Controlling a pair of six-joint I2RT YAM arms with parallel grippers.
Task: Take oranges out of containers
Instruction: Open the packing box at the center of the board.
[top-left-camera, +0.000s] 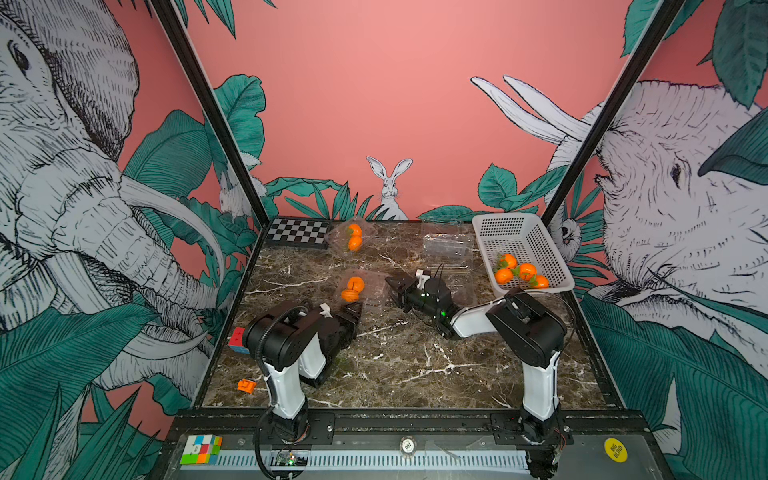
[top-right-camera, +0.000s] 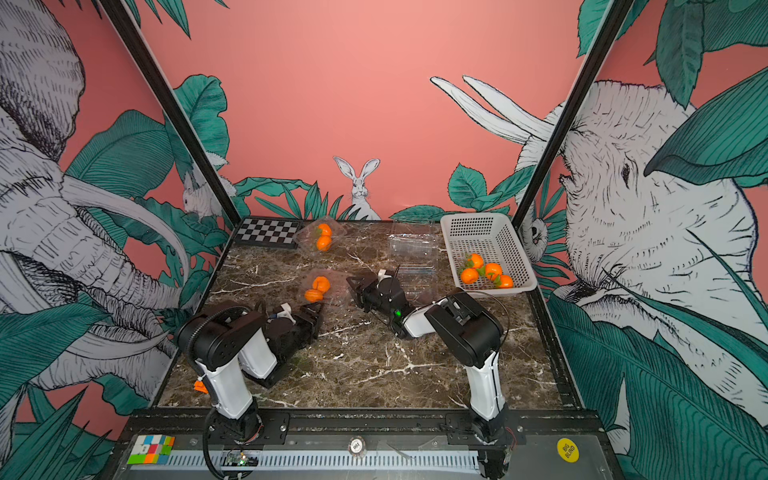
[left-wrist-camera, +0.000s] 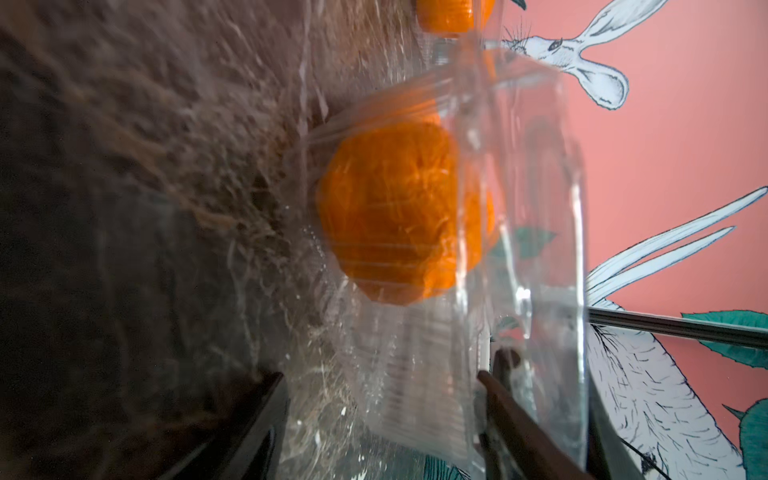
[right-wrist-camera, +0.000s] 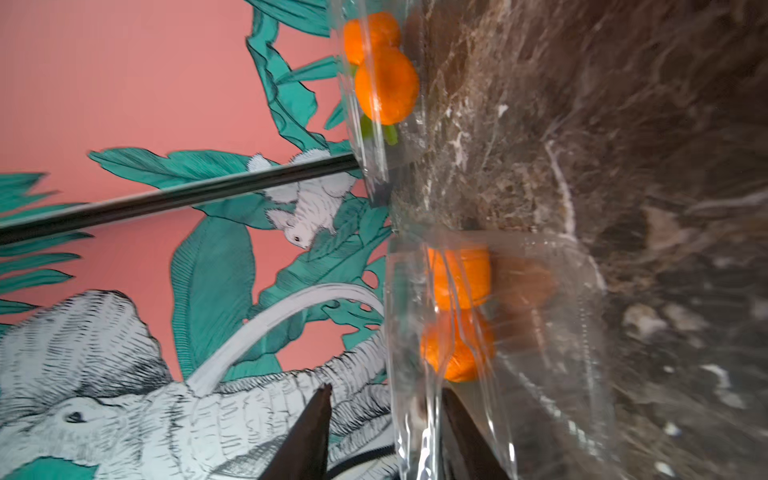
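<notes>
Risk first. The left pincer (top-left-camera: 352, 311) is standing open at the near end of the nearer full box (top-left-camera: 376, 300), centre-left of a top view. The right pincer (top-left-camera: 395, 291) is standing half-wide at that box's right side, with the thin lid edge (right-wrist-camera: 411, 432) lying between its jaws but not looking pinched. If that lid is slipping free, it is likely springing back over the two oranges (top-left-camera: 353, 287) inside. The box is looking light, so a one-sided pull is risking dragging or tipping it and sending round fruit rolling over the slick tabletop (top-left-camera: 415, 365). Squeezing too hard is risking crumpled walls. The clear plastic is also hiding its own edges in both wrist views, so a missed grab is a fair worry.

Materials: the boxes are looking like thin, glossy, see-through plastic, ribbed, hinged, rectangular and easily flexing. The oranges are small, round and bright, some carrying green leaves. A second full box (top-left-camera: 338, 237) is sitting upper centre-left beside the checkerboard (top-left-camera: 297, 232), and two empty boxes (top-left-camera: 446, 245) are lying centre-right. The white basket (top-left-camera: 536, 235), stiff and perforated, is sitting upper right and holding four oranges (top-left-camera: 521, 272). The tabletop is showing a dark, smooth marble pattern.
</notes>
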